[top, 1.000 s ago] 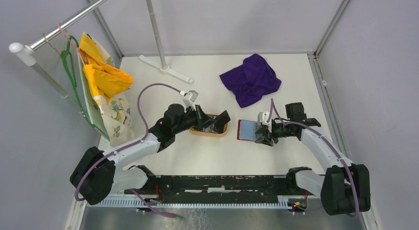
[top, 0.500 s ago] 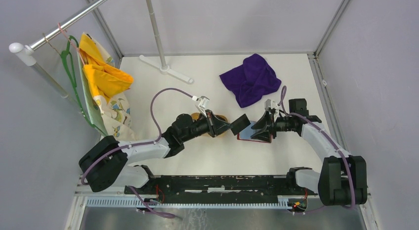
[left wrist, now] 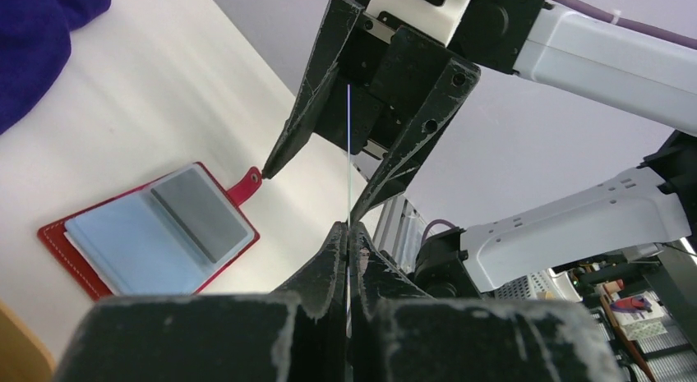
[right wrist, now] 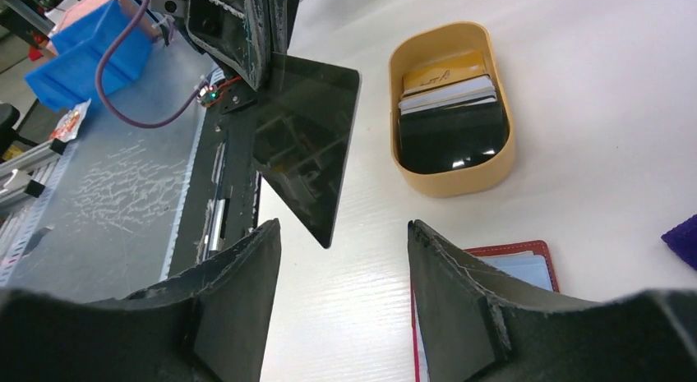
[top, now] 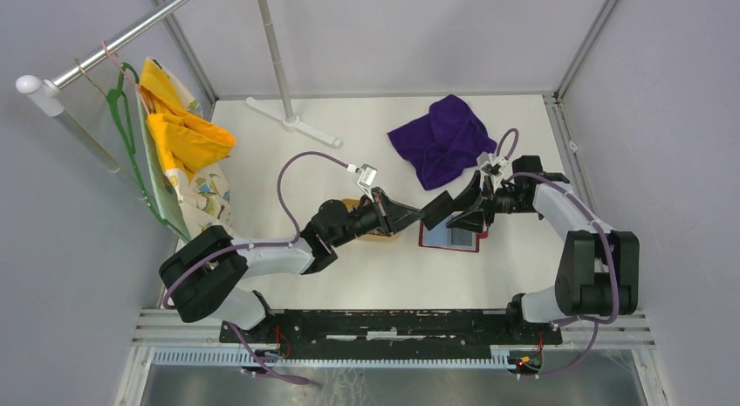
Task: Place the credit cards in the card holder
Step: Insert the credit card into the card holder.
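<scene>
One black credit card (top: 435,209) hangs in the air above the left edge of the red card holder (top: 449,240), which lies open on the table. My left gripper (top: 419,216) is shut on that card's edge. In the left wrist view the card (left wrist: 348,144) shows edge-on, rising from my left gripper (left wrist: 348,227) between the spread fingers of my right gripper (left wrist: 311,195). My right gripper (right wrist: 343,224) stands open, a card corner (right wrist: 304,144) just beyond its tips, not touching. Several more cards (right wrist: 450,111) lie in the tan tray (right wrist: 493,172).
A purple cloth (top: 443,137) lies behind the card holder. A white stand base (top: 292,122) sits at the back, and yellow fabric on a green hanger (top: 179,135) hangs at the left. The tray (top: 377,235) is mostly hidden under my left arm.
My left arm has carried the black card right, from over the tray to the card holder's edge. My right gripper rose off the holder, swung back and opened wider, facing the card.
</scene>
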{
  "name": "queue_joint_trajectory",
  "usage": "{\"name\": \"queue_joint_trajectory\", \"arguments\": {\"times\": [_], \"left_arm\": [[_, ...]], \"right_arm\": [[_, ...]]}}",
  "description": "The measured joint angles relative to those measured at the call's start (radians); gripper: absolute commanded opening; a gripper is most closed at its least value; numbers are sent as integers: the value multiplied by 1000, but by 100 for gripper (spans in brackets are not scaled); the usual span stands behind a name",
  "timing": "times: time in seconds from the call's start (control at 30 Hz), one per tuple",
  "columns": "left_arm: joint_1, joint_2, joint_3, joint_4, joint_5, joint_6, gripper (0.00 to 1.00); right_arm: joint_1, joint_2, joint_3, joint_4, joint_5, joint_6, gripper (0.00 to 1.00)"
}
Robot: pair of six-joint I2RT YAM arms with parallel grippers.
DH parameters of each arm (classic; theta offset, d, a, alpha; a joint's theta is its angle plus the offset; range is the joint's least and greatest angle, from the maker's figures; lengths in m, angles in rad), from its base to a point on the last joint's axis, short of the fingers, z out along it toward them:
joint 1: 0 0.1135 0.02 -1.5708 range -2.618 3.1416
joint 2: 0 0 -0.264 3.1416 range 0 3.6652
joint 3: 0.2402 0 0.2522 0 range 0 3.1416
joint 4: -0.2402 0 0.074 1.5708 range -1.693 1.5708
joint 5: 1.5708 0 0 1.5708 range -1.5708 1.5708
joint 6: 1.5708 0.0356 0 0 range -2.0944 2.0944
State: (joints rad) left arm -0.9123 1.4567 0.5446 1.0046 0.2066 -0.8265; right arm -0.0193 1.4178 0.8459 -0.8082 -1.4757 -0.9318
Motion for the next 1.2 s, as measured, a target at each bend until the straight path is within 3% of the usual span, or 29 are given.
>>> {"name": "queue_joint_trajectory", "arguments": {"times": [0.13, 0.37, 0.93, 1.03, 1.2], "left_arm": [[0, 0, 8, 16, -6, 0, 2], [0, 2, 21, 20, -14, 0, 2], [-16, 7, 35, 54, 8, 0, 2], [-20, 10, 42, 57, 13, 0, 2], [-21, 23, 49, 61, 14, 0, 2]], "right_arm": [[-14, 21, 35, -115, -18, -82, 62], [-13, -53, 15, -108, -31, -19, 54], [-13, -41, 124, -172, -39, 134, 55], [-13, -40, 127, -149, -42, 193, 47], [-13, -40, 127, -122, -44, 246, 3]]}}
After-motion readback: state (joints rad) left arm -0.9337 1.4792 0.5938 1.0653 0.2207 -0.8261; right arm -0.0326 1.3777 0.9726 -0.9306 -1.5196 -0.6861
